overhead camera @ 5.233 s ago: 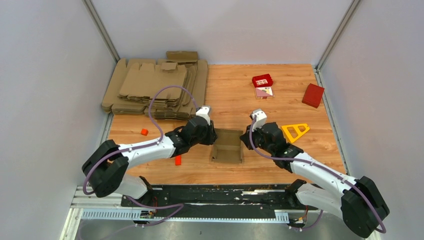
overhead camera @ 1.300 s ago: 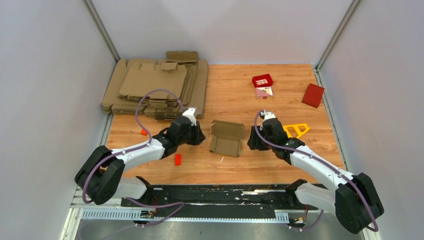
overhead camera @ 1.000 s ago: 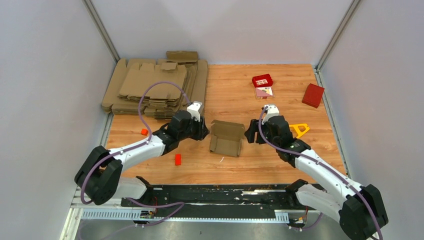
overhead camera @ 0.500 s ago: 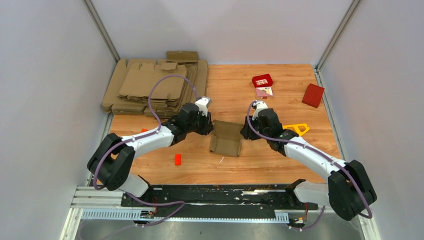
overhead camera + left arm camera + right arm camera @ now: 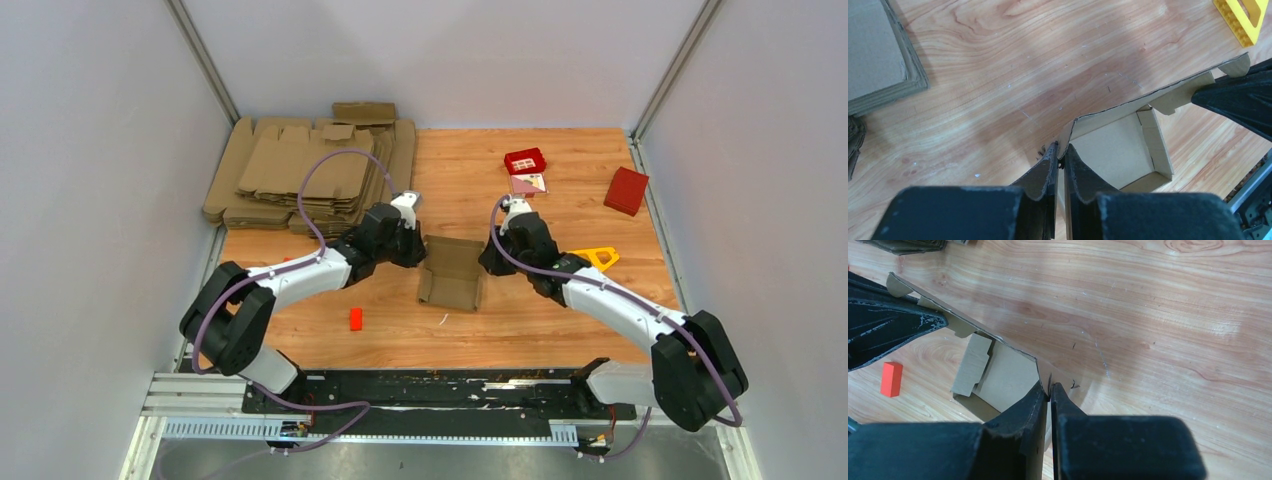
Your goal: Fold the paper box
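Broadly, the wooden table [image 5: 460,170] carries a pile of flat cardboard blanks [image 5: 310,175] at its far left, well apart from the work. The two arms reach in from either side to meet near the middle. Between them sits the paper box [image 5: 452,282], a shallow brown tray resting on the table with its walls already stood up and its lid flap raised at the far side. The left gripper [image 5: 1060,154] is pinched down on the lid's left end, its fingers all but touching with only the card between them. The right gripper [image 5: 1049,388] is clamped the same way on the opposite end. Seen edge-on from both wrists, the lid bows slightly along its length. That suggests thin, light card, fairly stiff across a panel but ready to bend at the scores and to crease or tear if pulled hard. The two ends of the lid look the sensible hold, since both can then swing over together. The small tuck tabs [image 5: 1168,102] on the free edge will likely need guiding inside the front wall. A yellow triangle [image 5: 592,260] lies just beside the right arm, and a small red block [image 5: 355,319] lies near the left.
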You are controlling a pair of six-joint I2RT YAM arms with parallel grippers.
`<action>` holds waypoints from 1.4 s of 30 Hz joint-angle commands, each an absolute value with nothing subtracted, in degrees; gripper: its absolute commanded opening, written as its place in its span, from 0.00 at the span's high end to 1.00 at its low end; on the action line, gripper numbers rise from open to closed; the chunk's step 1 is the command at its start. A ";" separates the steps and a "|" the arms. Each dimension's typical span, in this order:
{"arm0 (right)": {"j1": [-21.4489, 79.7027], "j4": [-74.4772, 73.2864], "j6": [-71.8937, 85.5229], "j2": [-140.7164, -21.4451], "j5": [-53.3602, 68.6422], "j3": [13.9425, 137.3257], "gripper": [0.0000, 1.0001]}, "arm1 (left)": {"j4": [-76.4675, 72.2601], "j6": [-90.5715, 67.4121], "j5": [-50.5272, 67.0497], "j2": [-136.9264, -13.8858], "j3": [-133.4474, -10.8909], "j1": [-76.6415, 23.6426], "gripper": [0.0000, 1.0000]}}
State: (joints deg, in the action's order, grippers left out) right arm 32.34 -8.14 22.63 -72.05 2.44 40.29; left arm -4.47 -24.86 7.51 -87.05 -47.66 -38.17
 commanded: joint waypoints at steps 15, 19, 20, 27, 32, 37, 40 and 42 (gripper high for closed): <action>41.42 1.19 28.59 -68.93 -11.99 38.27 0.99 | -24.34 -34.59 -1.59 -79.82 -36.38 -43.15 0.98; 42.42 3.61 29.81 -68.49 -13.31 35.92 1.00 | -27.63 -36.24 -3.33 -78.63 -33.65 -44.04 1.00; 42.62 3.98 30.08 -68.53 -13.34 35.53 1.00 | -28.26 -37.02 -3.67 -78.54 -33.20 -44.28 1.00; 45.43 4.39 31.47 -68.49 -15.41 33.89 1.00 | -31.14 -39.80 -6.13 -78.55 -31.22 -46.91 1.00; 47.31 5.58 32.25 -67.10 -16.75 31.78 1.00 | -33.14 -41.33 -8.63 -77.62 -28.88 -48.64 1.00; 48.31 4.89 32.26 -66.82 -17.40 31.30 1.00 | -32.46 -40.70 -10.45 -76.97 -27.78 -50.04 1.00; 48.72 4.50 32.13 -66.31 -17.82 30.76 1.00 | -32.11 -40.25 -10.19 -76.75 -27.21 -50.18 1.00; 49.04 4.40 32.15 -65.51 -18.25 29.97 1.00 | -31.70 -39.37 -10.36 -76.20 -26.68 -50.48 1.00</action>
